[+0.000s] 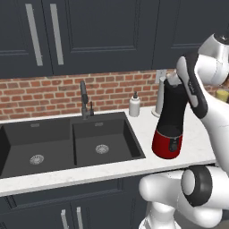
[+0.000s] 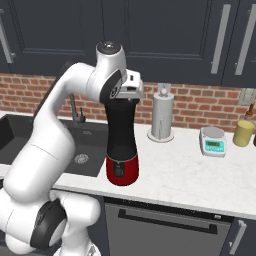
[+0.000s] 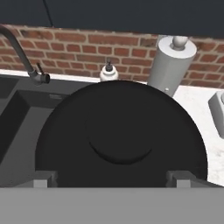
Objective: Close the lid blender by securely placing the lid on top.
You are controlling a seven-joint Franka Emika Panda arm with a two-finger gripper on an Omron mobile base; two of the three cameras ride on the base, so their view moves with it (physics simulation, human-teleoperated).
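Observation:
The blender (image 1: 171,123) (image 2: 122,145) stands on the white counter right of the sink, with a glossy red base and a tall black jar. In the hand view the lid (image 3: 120,135), a round black disc with a shallow central knob, lies flat across the jar's top just below the hand. My gripper (image 3: 111,179) (image 2: 126,98) (image 1: 172,82) hovers right over the jar's top. It is open, its fingertips (image 3: 41,179) spread wide to either side and holding nothing. In both base views the hand hides the jar's rim.
A dark double sink (image 1: 67,143) with a faucet (image 1: 83,99) lies to the left. Behind the blender stand a white soap bottle (image 1: 134,105) and a paper-towel roll (image 2: 162,116). A kitchen scale (image 2: 213,141) and a yellow jar (image 2: 243,133) sit to the right.

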